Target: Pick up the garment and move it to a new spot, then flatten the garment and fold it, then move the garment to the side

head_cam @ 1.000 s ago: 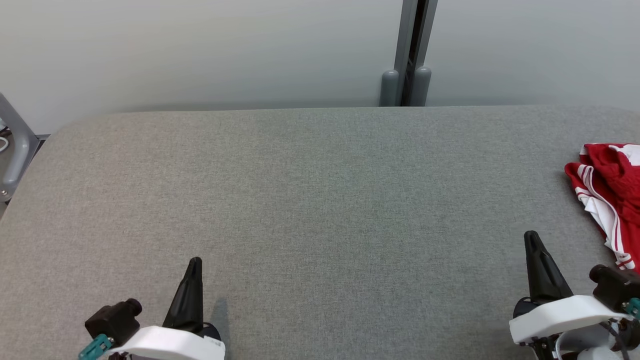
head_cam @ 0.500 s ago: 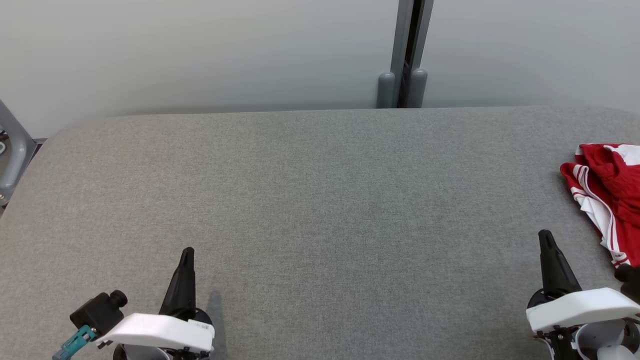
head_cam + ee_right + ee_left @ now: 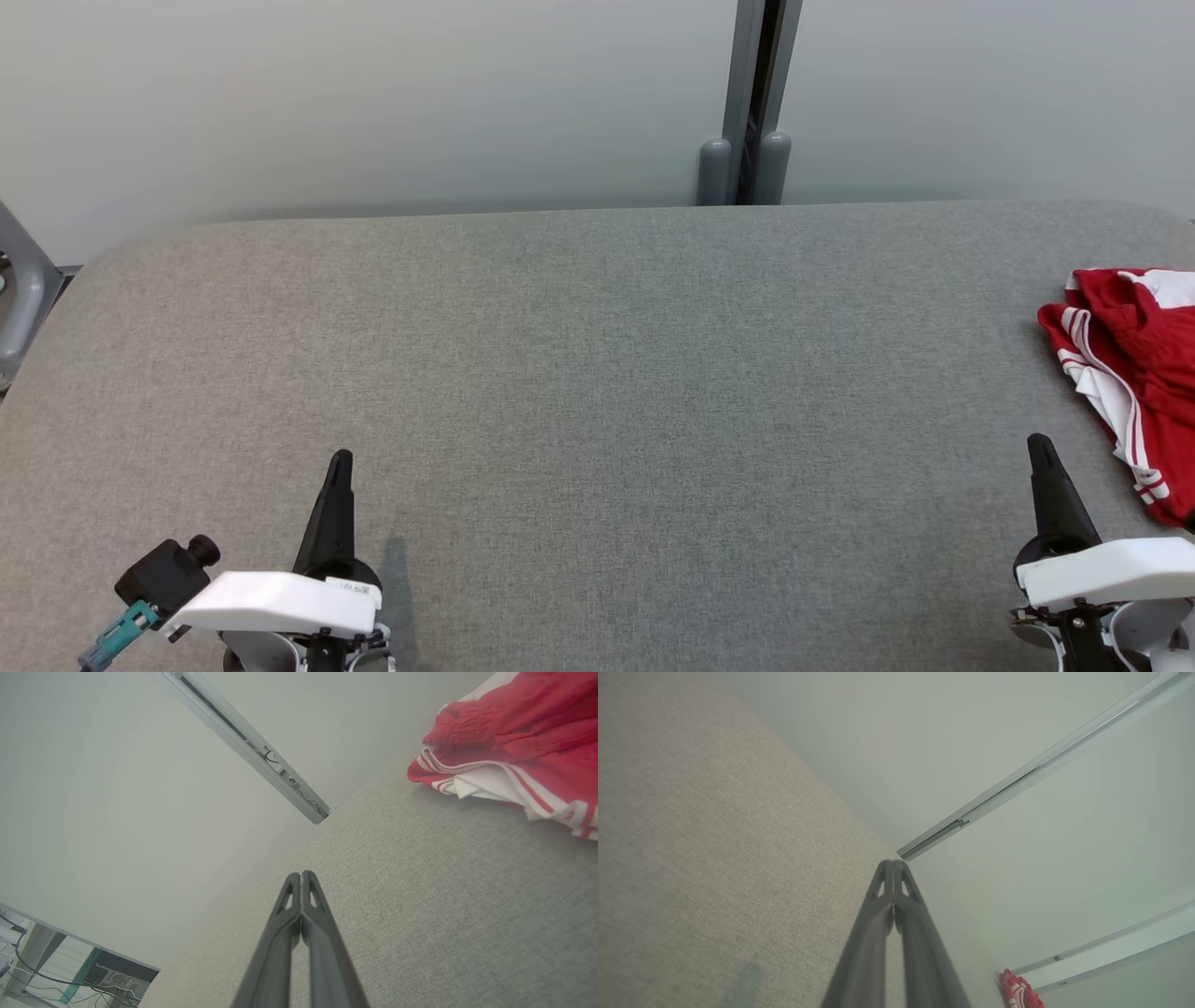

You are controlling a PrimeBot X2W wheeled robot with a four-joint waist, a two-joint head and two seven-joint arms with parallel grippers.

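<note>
Right pincer [image 3: 1038,448] edged rightward, garment [image 3: 1134,341] near — apart

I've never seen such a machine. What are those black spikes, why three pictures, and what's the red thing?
The black spikes are the robot's hands: its left gripper and right gripper, each two long dark fingers pressed shut, holding nothing. The wide picture comes from a camera on the robot's head, looking down at a grey table. The other two come from cameras on the wrists, each looking along its own fingers, so they appear tilted. The red thing is the garment, crumpled, with white stripes, lying at the table's right near the right gripper, untouched. The job: pick it up, flatten and fold it.
</note>
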